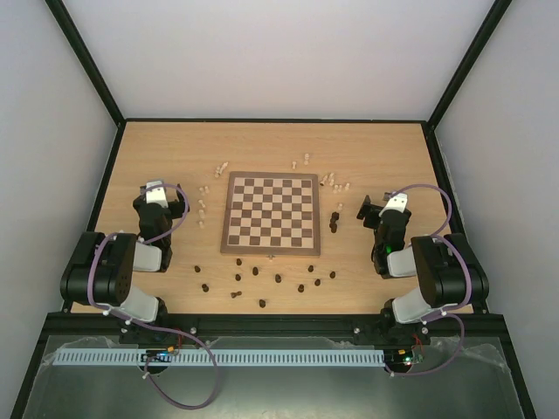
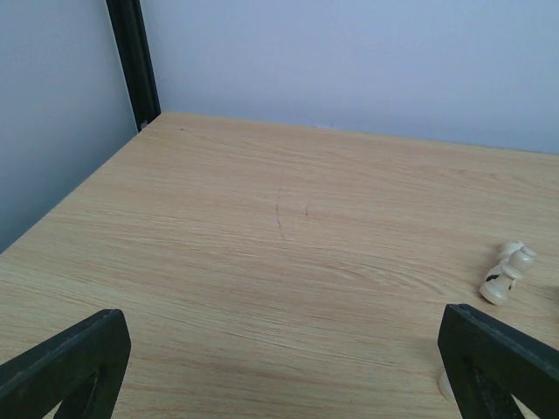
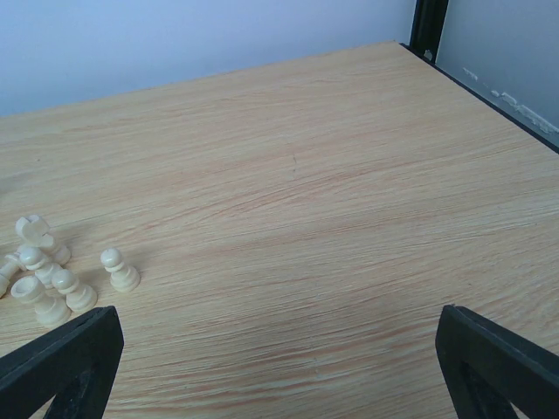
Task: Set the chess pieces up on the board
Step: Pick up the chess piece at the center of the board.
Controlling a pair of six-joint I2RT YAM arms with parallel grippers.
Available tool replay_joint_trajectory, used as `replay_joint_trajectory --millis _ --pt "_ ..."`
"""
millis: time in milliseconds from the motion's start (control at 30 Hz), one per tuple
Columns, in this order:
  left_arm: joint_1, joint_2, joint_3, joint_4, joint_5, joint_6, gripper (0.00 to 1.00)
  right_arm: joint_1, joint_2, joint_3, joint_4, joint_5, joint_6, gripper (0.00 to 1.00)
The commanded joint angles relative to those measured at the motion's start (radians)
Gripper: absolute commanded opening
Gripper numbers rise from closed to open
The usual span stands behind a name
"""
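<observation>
Holding left pincer [image 1: 163, 190] and right pincer [image 1: 372, 208] spread wide, empty. Seeing board [image 1: 270, 214] bare on desk [image 1: 367, 148], chess pieces [image 1: 278, 278] strewn around. Spotting toppled pale piece [image 2: 505, 276] ahead-right of left pincer, lengthwise pointing away.

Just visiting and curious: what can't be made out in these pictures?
Top view: the dark chess pieces are too small to tell their types.
Left wrist view: one cream piece is mostly hidden behind a finger.
Right wrist view: the cream cluster is cut off by the left edge.
</observation>
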Motion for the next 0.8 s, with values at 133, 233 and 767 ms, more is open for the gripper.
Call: replay_joint_trajectory --millis 133,233,767 --pt "-0.003 0.004 0.006 0.049 0.003 0.006 0.99 -0.005 0.005 0.018 0.022 0.009 -0.007 0.99" --pt "-0.003 0.005 0.006 0.049 0.003 0.006 1.0 -0.004 0.004 0.017 0.022 0.009 -0.008 0.98" --pt "-0.019 -0.097 0.073 -0.146 -0.036 0.006 0.99 -0.005 -0.169 0.035 -0.133 -0.02 -0.028 0.99"
